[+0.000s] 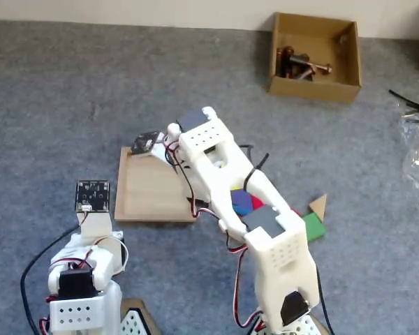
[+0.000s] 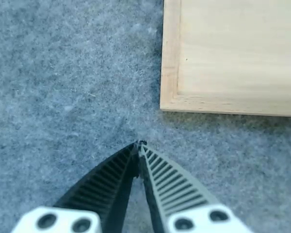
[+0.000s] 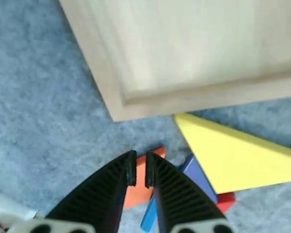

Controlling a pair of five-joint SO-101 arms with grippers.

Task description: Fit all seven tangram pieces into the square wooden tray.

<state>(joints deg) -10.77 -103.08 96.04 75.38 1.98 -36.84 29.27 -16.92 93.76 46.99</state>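
Grey felt [image 1: 56,105] covers the whole table. The right arm [image 1: 265,230] rises from the near right edge and stretches far and left, passing over the tray's right side. The left arm [image 1: 84,279] stands folded at the near left, just left of the tray.

The square wooden tray [image 1: 150,192] lies flat at the middle of the felt, and the part of its floor in view is bare wood. A cardboard box [image 1: 311,89] sits at the far right, well apart, with copper-coloured parts inside.

The tangram pieces lie on the felt just right of the tray, partly under the right arm. A yellow triangle [image 3: 233,155] lies just off a tray corner and partly over a blue piece [image 3: 196,172] and a red piece [image 3: 225,200]. Farther right are a green piece [image 1: 313,227] and, touching it on the far side, a pale wooden triangle [image 1: 319,206].

The right gripper [image 3: 139,170] hangs over an orange piece [image 3: 157,154] beside that tray corner. Its jaws stand a narrow slit apart and orange shows through. Whether they touch the piece cannot be told.

The left gripper [image 2: 139,143] is over bare felt, just near and left of the tray's near left corner, with its jaws pressed together on nothing.
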